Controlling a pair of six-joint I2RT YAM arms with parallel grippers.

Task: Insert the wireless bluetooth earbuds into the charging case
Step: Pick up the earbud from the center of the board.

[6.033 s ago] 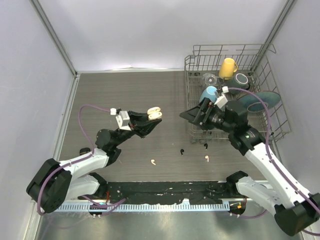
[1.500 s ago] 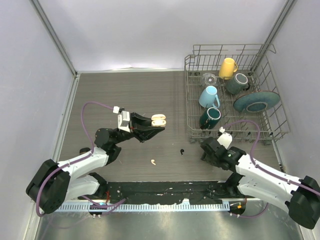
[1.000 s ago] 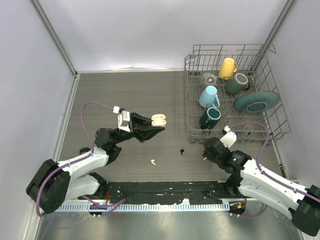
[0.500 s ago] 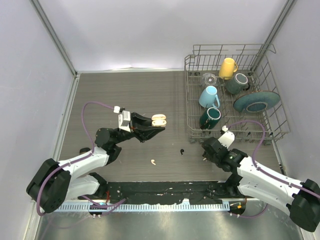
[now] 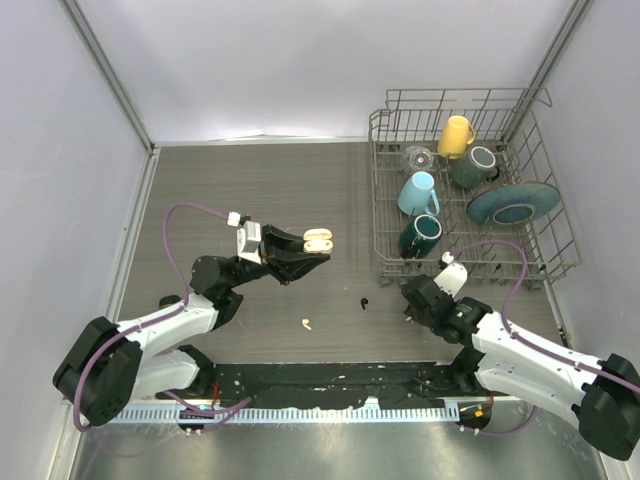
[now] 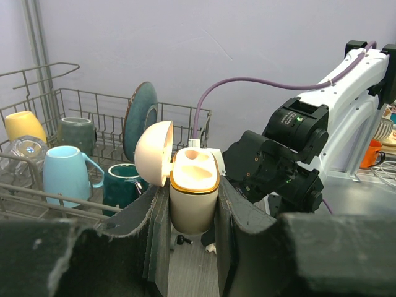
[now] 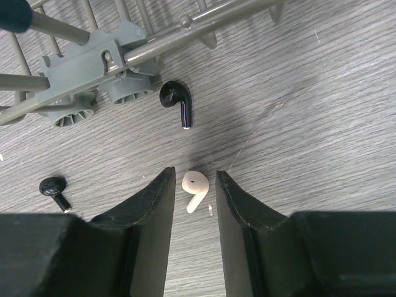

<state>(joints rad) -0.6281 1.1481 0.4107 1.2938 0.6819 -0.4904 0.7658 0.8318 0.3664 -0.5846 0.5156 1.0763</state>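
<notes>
My left gripper (image 6: 193, 207) is shut on the cream charging case (image 6: 193, 189), holding it upright above the table with its lid hinged open; in the top view the case (image 5: 318, 238) hangs mid-table. My right gripper (image 7: 195, 175) is down at the table near the rack, jaws open and narrow, straddling a cream earbud (image 7: 193, 187) with small gaps on both sides. Two black earbuds lie nearby, one (image 7: 177, 103) by the rack foot, the other (image 7: 54, 189) to the left. Another cream earbud (image 5: 306, 323) lies on the table in front of the left arm, with a black earbud (image 5: 363, 302) to its right.
A wire dish rack (image 5: 378, 130) stands at the back right with a yellow mug (image 5: 456, 135), a blue mug (image 5: 418, 190), two dark green mugs and a teal plate (image 5: 510, 203). Its grey foot (image 7: 93, 68) is just beyond my right fingers.
The right gripper's jaws have drawn closer together around the cream earbud, and the right arm has come down from the rack to the table. The left arm and the case have stayed put.
</notes>
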